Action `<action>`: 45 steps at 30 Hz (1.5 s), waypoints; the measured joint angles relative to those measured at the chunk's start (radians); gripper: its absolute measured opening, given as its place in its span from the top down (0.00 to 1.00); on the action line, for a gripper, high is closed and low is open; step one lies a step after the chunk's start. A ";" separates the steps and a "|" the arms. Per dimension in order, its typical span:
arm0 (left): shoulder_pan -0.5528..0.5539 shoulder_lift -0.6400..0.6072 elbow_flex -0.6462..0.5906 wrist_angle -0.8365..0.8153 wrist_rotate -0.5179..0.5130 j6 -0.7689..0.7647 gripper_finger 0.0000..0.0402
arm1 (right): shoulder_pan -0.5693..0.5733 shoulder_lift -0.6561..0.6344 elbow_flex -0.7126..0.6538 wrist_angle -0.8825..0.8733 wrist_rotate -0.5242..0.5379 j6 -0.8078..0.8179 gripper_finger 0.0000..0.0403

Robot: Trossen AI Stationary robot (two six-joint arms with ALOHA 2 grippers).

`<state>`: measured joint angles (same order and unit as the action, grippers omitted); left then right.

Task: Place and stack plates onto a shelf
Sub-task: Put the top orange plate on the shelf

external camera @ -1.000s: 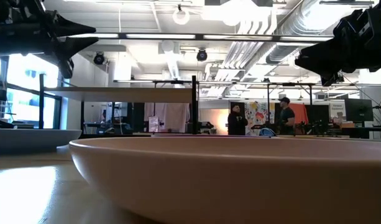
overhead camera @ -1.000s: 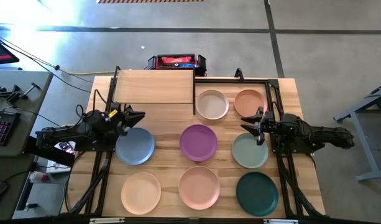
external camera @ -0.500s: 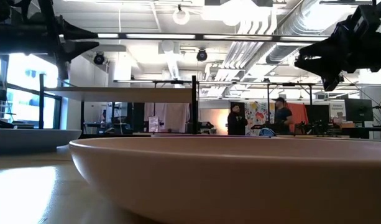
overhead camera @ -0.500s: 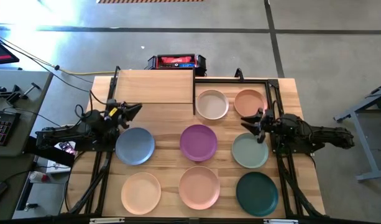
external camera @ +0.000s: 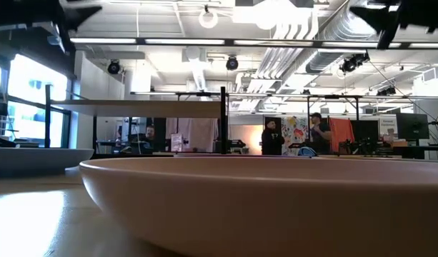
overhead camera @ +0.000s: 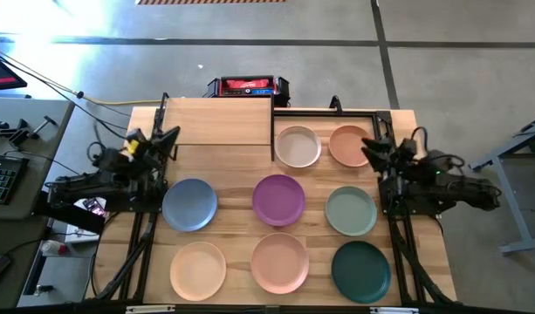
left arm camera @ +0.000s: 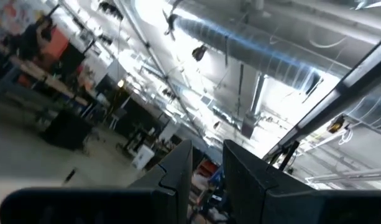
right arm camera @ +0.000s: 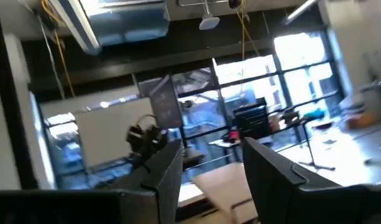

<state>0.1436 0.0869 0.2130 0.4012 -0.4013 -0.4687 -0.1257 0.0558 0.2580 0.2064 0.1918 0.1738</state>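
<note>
We are seeing eight plates lying on the surface [overhead camera: 407, 122] and none on the shelf [overhead camera: 216, 120]. The left gripper [overhead camera: 167, 137] is hanging just beside the shelf's edge, the blue plate [overhead camera: 189, 204] near below it. The right gripper [overhead camera: 369, 146] is hanging over the orange-tan plate [overhead camera: 347, 144]. Both grippers' fingers are parted, holding nothing. We cannot read the red box's [overhead camera: 247, 86] label.

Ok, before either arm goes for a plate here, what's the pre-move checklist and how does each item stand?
1. Shelf top bare: ok.
2. All eight plates flat on the table, none stacked: ok, from the blue plate to the dark teal plate.
3. Left gripper empty, fingers apart: ok, at the shelf's left edge.
4. Right gripper empty, fingers apart: ok, beside the orange-tan plate.
5. Height of either gripper above the table: ok, both well clear of it.
</note>
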 joint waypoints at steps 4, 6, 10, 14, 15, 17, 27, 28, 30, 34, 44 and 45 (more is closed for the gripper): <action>0.000 0.105 0.154 -0.085 0.001 0.071 0.81 | -0.028 0.099 0.207 -0.221 0.049 -0.073 0.62; 0.000 0.168 0.235 -0.155 0.000 0.100 0.81 | -0.040 0.173 0.319 -0.386 0.097 -0.081 0.62; 0.000 0.301 0.386 -0.284 -0.021 0.163 0.81 | -0.064 0.340 0.532 -0.714 0.197 -0.065 0.62; 0.000 0.417 0.488 -0.376 -0.086 0.208 0.81 | -0.096 0.518 0.700 -0.990 0.235 0.048 0.62; 0.000 0.441 0.506 -0.397 -0.100 0.218 0.81 | -0.105 0.561 0.734 -1.047 0.236 0.083 0.62; 0.000 0.479 0.527 -0.437 -0.122 0.242 0.81 | -0.124 0.639 0.783 -1.156 0.235 0.147 0.62; 0.000 0.564 0.529 -0.551 -0.136 0.226 0.81 | -0.188 0.899 0.720 -1.302 0.081 0.184 0.62; 0.000 0.564 0.529 -0.565 -0.136 0.218 0.81 | -0.192 0.915 0.702 -1.290 0.069 0.185 0.62; 0.000 0.564 0.529 -0.582 -0.137 0.210 0.81 | -0.202 0.946 0.675 -1.276 0.039 0.188 0.62; 0.000 0.564 0.529 -0.593 -0.137 0.208 0.81 | -0.230 1.010 0.633 -1.245 -0.005 0.211 0.62; 0.000 0.564 0.529 -0.608 -0.133 0.173 0.81 | -0.297 1.214 0.623 -1.185 -0.005 0.132 0.62; 0.000 0.564 0.529 -0.612 -0.133 0.173 0.81 | -0.302 1.235 0.623 -1.177 -0.005 0.124 0.62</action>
<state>0.1436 0.6506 0.7422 -0.2109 -0.5343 -0.2955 -0.4275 1.2909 0.8810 -0.9707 0.1864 0.2976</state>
